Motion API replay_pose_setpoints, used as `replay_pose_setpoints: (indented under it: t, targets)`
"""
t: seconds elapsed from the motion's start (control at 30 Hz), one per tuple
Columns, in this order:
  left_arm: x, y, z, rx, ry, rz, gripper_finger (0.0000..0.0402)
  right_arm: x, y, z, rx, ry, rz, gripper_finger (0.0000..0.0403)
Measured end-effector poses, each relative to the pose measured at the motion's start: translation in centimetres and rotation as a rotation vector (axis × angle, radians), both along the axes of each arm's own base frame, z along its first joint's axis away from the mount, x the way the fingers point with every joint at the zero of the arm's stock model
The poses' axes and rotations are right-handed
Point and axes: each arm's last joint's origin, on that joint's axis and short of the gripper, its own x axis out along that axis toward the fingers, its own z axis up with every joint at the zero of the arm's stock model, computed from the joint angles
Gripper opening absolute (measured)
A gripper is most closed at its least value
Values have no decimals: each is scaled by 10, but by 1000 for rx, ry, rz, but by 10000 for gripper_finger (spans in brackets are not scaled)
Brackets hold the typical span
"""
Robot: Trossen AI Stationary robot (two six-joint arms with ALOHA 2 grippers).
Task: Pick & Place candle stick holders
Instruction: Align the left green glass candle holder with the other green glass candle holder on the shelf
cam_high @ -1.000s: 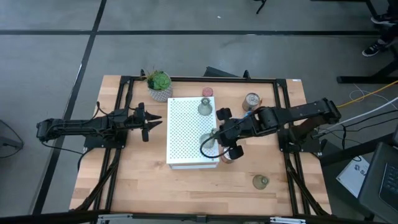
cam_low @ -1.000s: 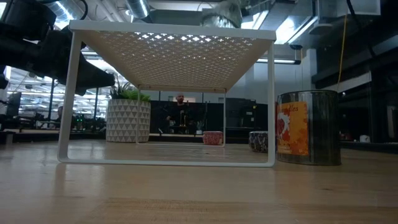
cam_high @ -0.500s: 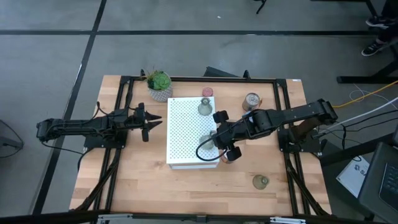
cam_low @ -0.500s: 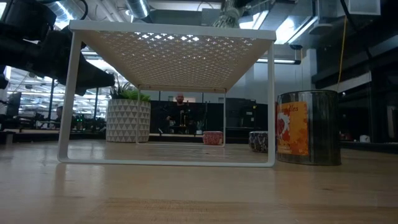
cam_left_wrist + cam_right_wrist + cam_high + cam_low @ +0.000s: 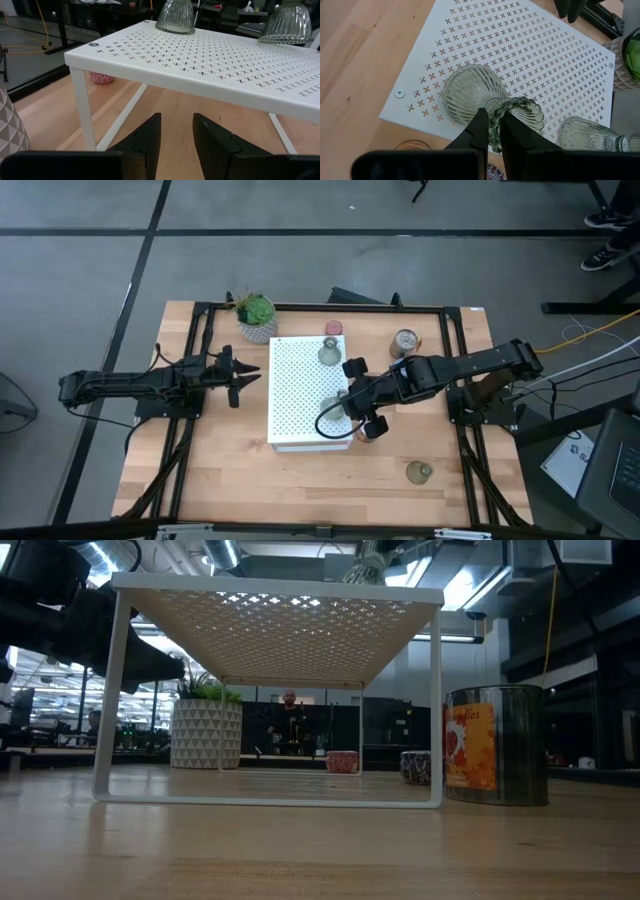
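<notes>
A clear ribbed olive-green glass holder (image 5: 470, 95) stands on the white perforated box (image 5: 300, 395), near its near right corner. My right gripper (image 5: 494, 135) is shut on it. A second glass holder (image 5: 329, 352) stands on the box's far right part. A third (image 5: 419, 472) stands on the table at the near right. A pink holder (image 5: 333, 328) and a silvery metal holder (image 5: 404, 342) stand on the table beyond the box. My left gripper (image 5: 177, 130) is open and empty, level with the box's left side (image 5: 80, 55). My right gripper pinches the glass holder's scalloped mouth rim (image 5: 506, 106) between its two fingers, one finger on the mouth side and one on the body side. The fingers come from above, slanting in from the table's right. The holder's base is on the box top.
A green plant in a white pot (image 5: 257, 317) stands at the table's far left of the box. A tin with an orange label (image 5: 495, 745) stands on the table by the box's near right corner, under my right arm. Bare wood lies along the near edge.
My right gripper has moved a little toward the table's left over the glass holder on the box, then kept still. The holder has stayed on the box top.
</notes>
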Motion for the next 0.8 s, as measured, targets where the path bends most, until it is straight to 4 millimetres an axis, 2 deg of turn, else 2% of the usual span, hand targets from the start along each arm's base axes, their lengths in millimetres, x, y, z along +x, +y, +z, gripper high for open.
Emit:
replay_pose_setpoints:
  t: [0.53, 0.8]
  targets:
    - [0, 0, 0, 0, 0, 0, 107, 0, -1, 0, -63, 9, 75, 27]
    - [0, 0, 0, 0, 0, 0, 107, 3, -16, -1, -198, 10, 47, 27]
